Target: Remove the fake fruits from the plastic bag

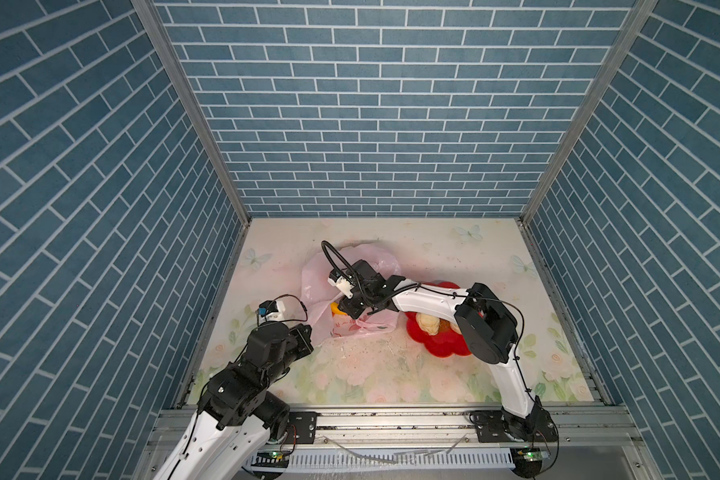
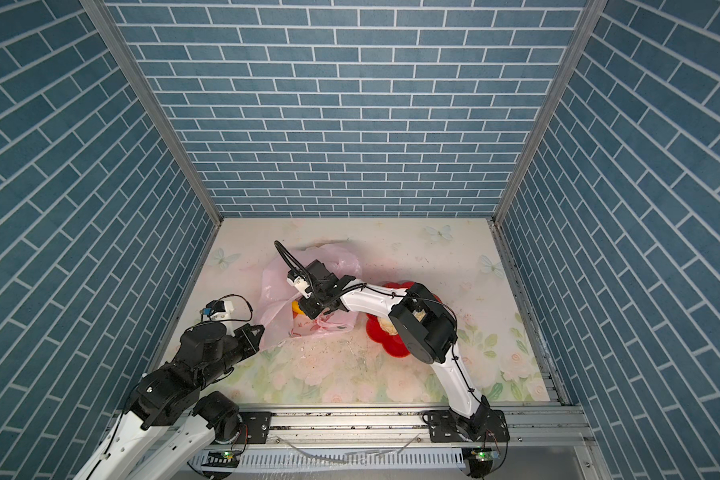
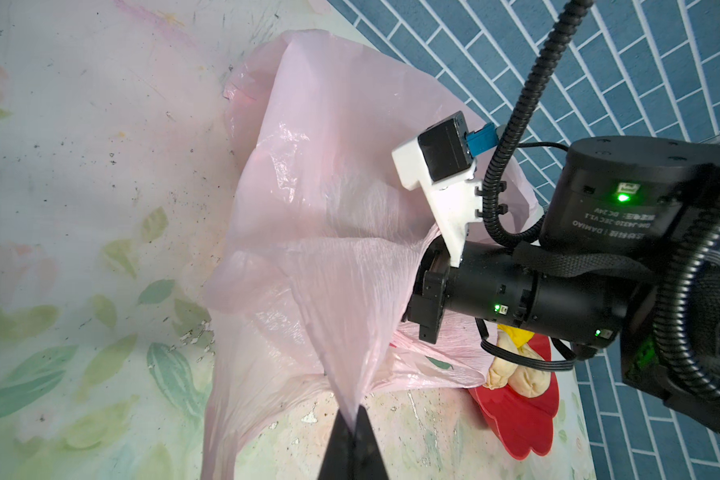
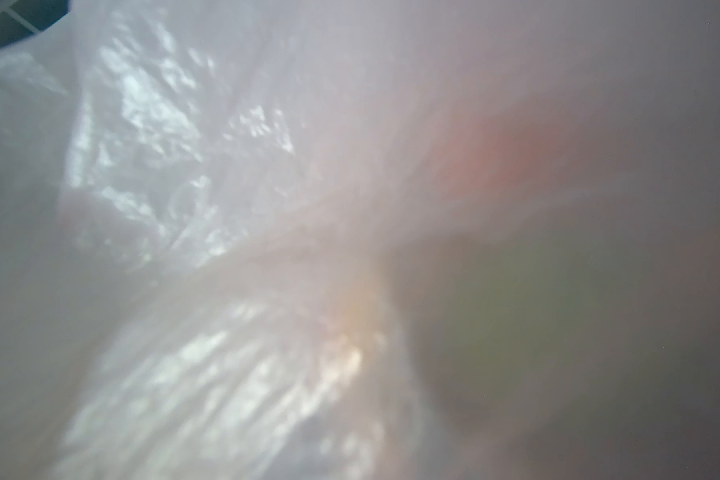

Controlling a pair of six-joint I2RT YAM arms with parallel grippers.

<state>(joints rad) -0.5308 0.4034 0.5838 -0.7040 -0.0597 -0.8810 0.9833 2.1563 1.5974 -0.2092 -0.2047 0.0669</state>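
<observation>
Entry: plastic bag (image 3: 308, 208), limp slippery film on the desk (image 1: 391, 374): we judged its rim the best hold, where the left claw (image 3: 353, 424) pinched a fold; the right claw (image 1: 348, 309) sat inside beside a yellow piece (image 1: 334, 308), opening unreadable.

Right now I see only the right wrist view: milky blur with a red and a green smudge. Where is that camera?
Observer: Inside the thin pale-pink plastic bag. The right gripper reaches into its mouth, fingertips hidden.
Operator: What holds the mouth open?
Observer: The left gripper, shut on a pinch of the bag's film, which is stretched taut.
Operator: Is any fruit out yet?
Observer: Yes, cream lumpy fake fruits lie in the red flower-shaped dish next to the bag.
</observation>
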